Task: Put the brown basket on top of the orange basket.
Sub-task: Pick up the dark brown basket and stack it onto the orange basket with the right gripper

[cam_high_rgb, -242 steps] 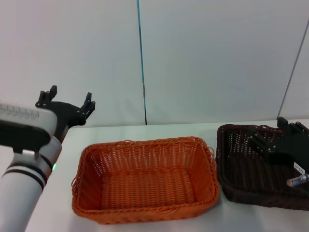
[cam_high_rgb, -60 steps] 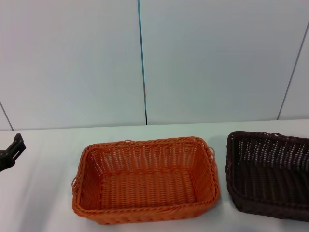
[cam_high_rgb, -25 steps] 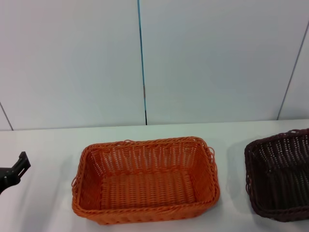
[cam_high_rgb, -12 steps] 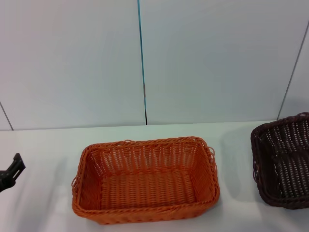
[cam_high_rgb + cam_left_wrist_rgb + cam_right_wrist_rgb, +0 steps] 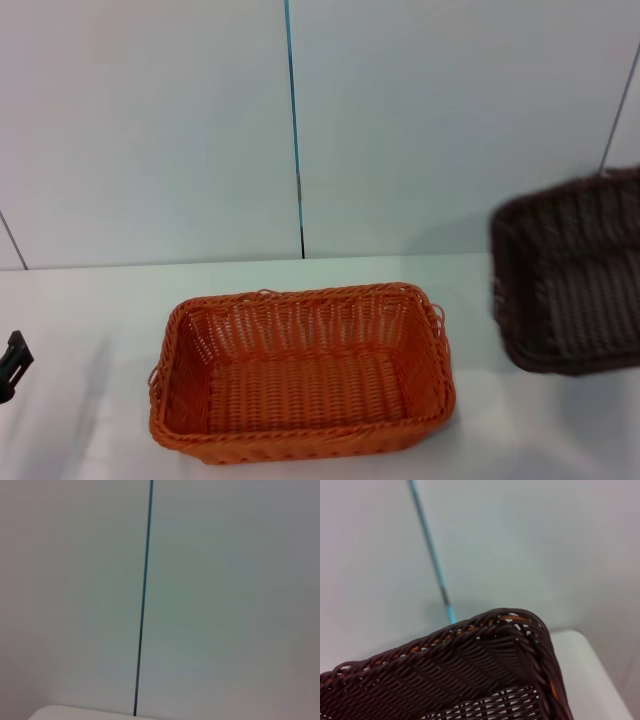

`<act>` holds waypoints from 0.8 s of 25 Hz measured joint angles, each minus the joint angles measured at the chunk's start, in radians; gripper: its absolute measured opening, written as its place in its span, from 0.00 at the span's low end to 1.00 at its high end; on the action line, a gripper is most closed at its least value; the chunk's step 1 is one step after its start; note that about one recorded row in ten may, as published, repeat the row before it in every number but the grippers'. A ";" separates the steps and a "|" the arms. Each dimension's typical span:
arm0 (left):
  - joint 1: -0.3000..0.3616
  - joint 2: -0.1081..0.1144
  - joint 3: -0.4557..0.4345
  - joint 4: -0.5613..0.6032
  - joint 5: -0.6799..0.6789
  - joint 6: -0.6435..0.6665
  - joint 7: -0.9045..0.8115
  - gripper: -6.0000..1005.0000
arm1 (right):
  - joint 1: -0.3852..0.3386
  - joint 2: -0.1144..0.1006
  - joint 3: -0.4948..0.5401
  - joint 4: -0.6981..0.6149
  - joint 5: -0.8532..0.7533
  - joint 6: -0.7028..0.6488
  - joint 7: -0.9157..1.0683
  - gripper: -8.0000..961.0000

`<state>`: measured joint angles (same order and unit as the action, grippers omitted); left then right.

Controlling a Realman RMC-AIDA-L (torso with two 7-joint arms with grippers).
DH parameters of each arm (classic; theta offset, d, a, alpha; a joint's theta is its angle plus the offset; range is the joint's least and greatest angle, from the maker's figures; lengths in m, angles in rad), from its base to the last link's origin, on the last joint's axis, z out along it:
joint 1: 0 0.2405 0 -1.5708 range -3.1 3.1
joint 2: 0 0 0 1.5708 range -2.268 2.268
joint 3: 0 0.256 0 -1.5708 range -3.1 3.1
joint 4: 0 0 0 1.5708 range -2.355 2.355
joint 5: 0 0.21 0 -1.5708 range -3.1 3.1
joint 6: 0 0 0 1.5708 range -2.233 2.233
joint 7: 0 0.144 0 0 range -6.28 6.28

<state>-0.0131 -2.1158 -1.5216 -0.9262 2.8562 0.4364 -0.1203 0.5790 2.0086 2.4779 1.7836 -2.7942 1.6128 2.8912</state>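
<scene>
The orange basket [image 5: 300, 372] stands on the white table [image 5: 520, 440], in the middle of the head view. The brown basket [image 5: 575, 280] hangs in the air at the right edge, tilted, well above the table and to the right of the orange one. My right arm carries it from outside the head view. In the right wrist view the brown basket's braided rim [image 5: 470, 645] lies close under the camera. Only a black tip of my left gripper [image 5: 10, 365] shows low at the far left edge, away from both baskets.
A pale wall with a thin blue vertical seam [image 5: 293, 130] rises behind the table. The left wrist view shows only that wall, the seam [image 5: 142, 605] and a sliver of table edge. Bare tabletop lies either side of the orange basket.
The brown basket slid to the right, then rose off the table and tilted, and now hangs high at the right. My left gripper sank lower at the left edge.
</scene>
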 joint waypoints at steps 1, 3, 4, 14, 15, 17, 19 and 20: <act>0.000 0.000 0.000 0.005 0.000 0.007 -0.001 0.87 | 0.009 0.002 -0.011 0.004 0.011 0.000 0.006 0.16; 0.003 -0.001 0.000 0.009 0.000 0.013 -0.003 0.86 | 0.027 0.008 -0.035 0.004 0.024 -0.003 0.020 0.16; 0.004 -0.001 0.000 0.009 0.000 0.013 -0.003 0.86 | 0.036 0.011 -0.050 0.004 0.027 -0.008 0.030 0.16; 0.005 0.007 0.005 0.012 0.000 0.005 -0.004 0.86 | 0.172 0.070 -0.212 0.071 -0.132 -0.002 0.113 0.16; 0.001 0.008 0.007 0.015 0.000 0.003 -0.004 0.86 | 0.177 0.071 -0.219 0.071 -0.132 0.003 0.114 0.16; -0.001 0.010 0.009 0.020 0.000 0.000 -0.004 0.86 | 0.183 0.076 -0.230 0.073 -0.133 0.013 0.115 0.16; -0.001 0.010 0.009 0.021 0.000 -0.002 -0.004 0.86 | 0.183 0.081 -0.232 0.073 -0.133 0.018 0.116 0.16; -0.002 0.010 0.010 0.021 0.000 -0.005 -0.004 0.86 | 0.182 0.084 -0.232 0.073 -0.132 0.019 0.116 0.16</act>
<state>-0.0146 -2.1061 -1.5118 -0.9051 2.8562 0.4318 -0.1242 0.7612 2.0926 2.2456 1.8569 -2.9263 1.6318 3.0074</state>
